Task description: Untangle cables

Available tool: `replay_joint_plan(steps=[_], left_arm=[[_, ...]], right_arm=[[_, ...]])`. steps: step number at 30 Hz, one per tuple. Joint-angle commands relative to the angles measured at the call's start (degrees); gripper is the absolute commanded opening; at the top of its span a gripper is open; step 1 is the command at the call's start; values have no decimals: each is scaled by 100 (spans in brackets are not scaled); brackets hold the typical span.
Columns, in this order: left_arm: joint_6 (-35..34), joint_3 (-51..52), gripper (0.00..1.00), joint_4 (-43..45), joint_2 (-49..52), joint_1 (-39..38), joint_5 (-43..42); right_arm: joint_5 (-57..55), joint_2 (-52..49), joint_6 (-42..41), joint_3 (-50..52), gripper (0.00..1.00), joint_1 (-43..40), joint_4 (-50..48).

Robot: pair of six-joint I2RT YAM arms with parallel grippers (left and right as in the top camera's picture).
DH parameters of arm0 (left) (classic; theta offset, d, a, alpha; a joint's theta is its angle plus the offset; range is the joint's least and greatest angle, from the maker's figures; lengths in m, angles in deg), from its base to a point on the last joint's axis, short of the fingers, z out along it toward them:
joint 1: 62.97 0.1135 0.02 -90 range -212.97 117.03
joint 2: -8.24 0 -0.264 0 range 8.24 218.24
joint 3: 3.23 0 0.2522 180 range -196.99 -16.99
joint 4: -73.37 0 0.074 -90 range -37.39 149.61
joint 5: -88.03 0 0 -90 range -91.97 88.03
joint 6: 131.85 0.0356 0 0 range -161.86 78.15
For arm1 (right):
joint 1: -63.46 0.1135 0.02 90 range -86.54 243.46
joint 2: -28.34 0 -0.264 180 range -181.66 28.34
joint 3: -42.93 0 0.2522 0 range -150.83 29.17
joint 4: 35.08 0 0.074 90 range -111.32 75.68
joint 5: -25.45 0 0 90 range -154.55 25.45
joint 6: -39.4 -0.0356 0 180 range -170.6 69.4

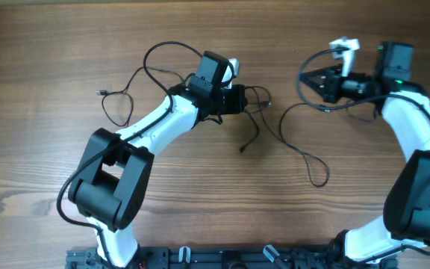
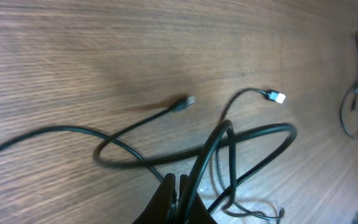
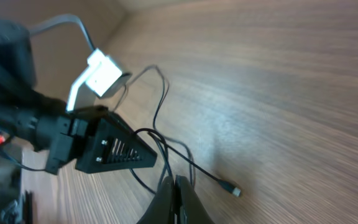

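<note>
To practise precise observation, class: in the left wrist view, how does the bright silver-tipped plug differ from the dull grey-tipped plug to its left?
The silver-tipped plug shines bright and crisp; the grey-tipped plug looks dull and blurred. The silver-tipped plug's thin black cord hooks downward just behind it; the grey-tipped plug's cord slants away gently. The silver-tipped plug lies free on the brown wooden table, the grey-tipped plug is held in the air by its cord, both tips pointing right.

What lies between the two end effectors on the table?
Overhead view: only thin black cables on brown wooden table, a small loop by the left end effector and a long strand curving near the right end effector.
</note>
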Motion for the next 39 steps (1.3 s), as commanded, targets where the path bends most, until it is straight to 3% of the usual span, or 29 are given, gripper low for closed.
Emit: replay_joint_plan(steps=[1,4,7,11,14,19,28,30,32,34,39], left_arm=[[-15,35,4,-9,39,31,321],[-15,35,4,-7,39,31,313],[-15,35,4,-7,39,31,310],[-15,35,4,-7,39,31,310],[-15,35,4,-7,39,31,308],[-15,35,4,-9,39,31,238],[-15,35,4,391,37,24,-584],[-13,35,4,407,37,28,-857],[20,35,4,374,-13,46,-968],[59,35,4,92,-321,225,-962],[509,35,4,-577,-1287,946,-1005]], right_arm=[[479,162,-203,-59,4,-208,2],[83,162,-214,-57,8,-103,146],[-1019,157,-210,-57,37,540,481],[-2953,151,-575,-57,52,1768,511],[-4903,46,-1436,-57,56,2293,313],[-5574,-369,-1932,-57,57,2461,96],[-4347,-728,-2120,-57,61,2465,-260],[-4448,-728,-2205,-57,64,2465,-304],[-5278,-728,-2601,-57,71,2435,-280],[-6179,-723,-3112,-59,77,2070,-160],[-6159,-726,-3373,-59,72,623,225]])
